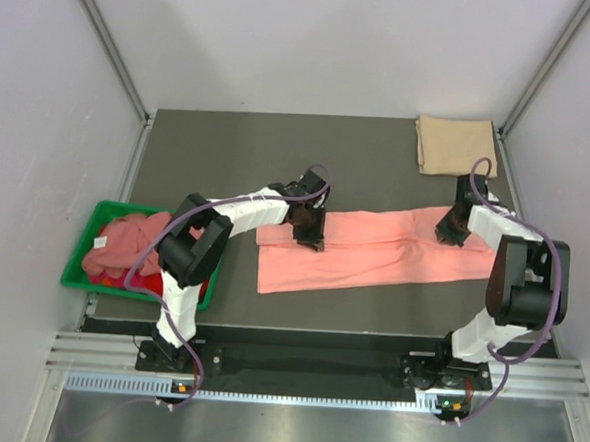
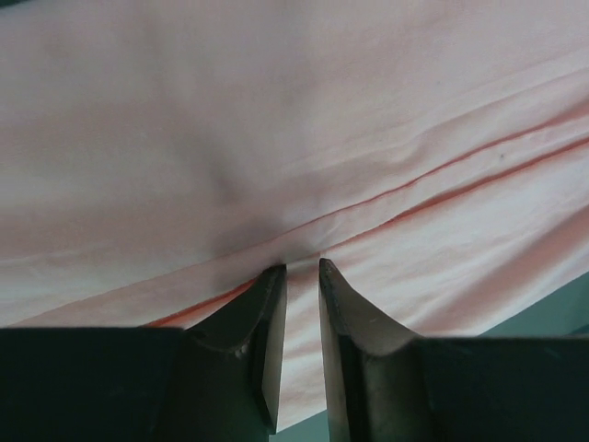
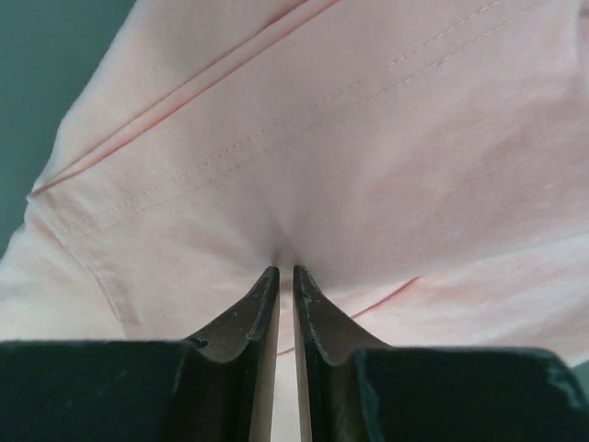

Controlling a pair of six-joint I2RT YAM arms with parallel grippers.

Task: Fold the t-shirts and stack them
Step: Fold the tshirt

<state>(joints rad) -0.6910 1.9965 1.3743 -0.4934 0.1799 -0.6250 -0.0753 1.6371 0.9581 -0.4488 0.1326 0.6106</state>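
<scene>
A salmon-pink t-shirt [image 1: 373,251] lies folded into a long strip across the middle of the table. My left gripper [image 1: 311,236] sits midway between its long edges near the left end. In the left wrist view, the left gripper [image 2: 302,265] has its jaws pinched on a fold of the salmon-pink t-shirt [image 2: 276,138], which puckers at the tips. My right gripper [image 1: 450,234] is midway between the long edges near the right end. In the right wrist view, the right gripper [image 3: 285,270] is shut on a gathered bit of the salmon-pink t-shirt [image 3: 368,138]. A folded tan-beige t-shirt [image 1: 455,146] lies at the back right.
A green bin [image 1: 85,253] at the table's left edge holds crumpled pink and red shirts [image 1: 123,246]. Walls with metal rails close in the left, right and back sides. The folded tan shirt lies just behind the right gripper.
</scene>
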